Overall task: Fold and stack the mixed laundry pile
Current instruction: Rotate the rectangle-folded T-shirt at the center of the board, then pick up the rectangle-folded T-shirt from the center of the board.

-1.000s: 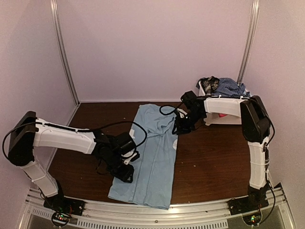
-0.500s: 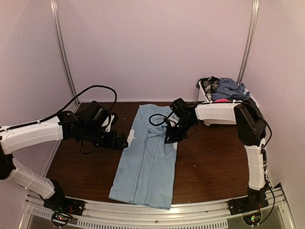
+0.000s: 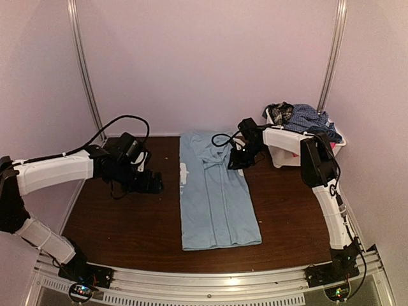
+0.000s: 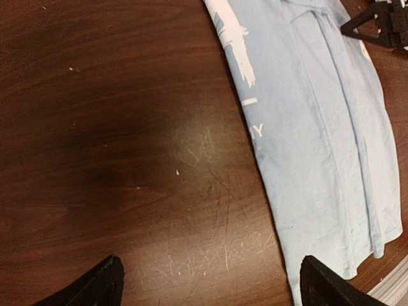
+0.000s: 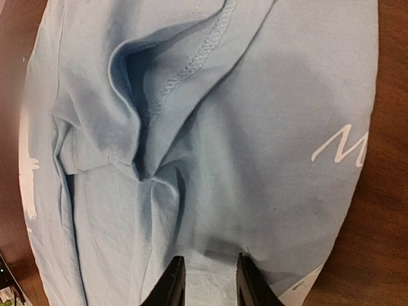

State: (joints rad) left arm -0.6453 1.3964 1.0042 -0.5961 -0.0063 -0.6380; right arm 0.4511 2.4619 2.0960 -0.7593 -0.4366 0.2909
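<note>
Brown wood worktop (image 3: 115,223) carries the light blue T-shirt (image 3: 217,191), flat in the middle. It is folded lengthwise into a long strip running from the back wall toward the near edge, with the near end angled a bit to the right. White print (image 4: 234,32) shows along its left edge. The upper part is rumpled, with a bunched seam fold visible in the right wrist view. The lower part is smooth.

Right gripper (image 3: 239,157) is down on the shirt's upper right part. In the right wrist view its fingers (image 5: 173,280) are closed to a narrow gap, tips on the cloth with nothing pinched between them, so it has let go of the shirt.

Left gripper (image 3: 151,183) is raised over bare wood left of the shirt, near its upper left edge but apart from it. In the left wrist view its fingers (image 4: 105,284) are spread wide with nothing between them, only worktop below. The shirt edge is off to their right. A black cable (image 3: 121,120) loops above the left arm.

Rest of the mixed laundry pile is in the white plastic basket (image 3: 288,159) at the back right corner, just beside the right arm. The black-white plaid piece (image 3: 280,113) is on the left, and the blue small-check button shirt (image 3: 309,118) is heaped beside it, hanging over the rim. Other pieces in there are too hidden to tell.
</note>
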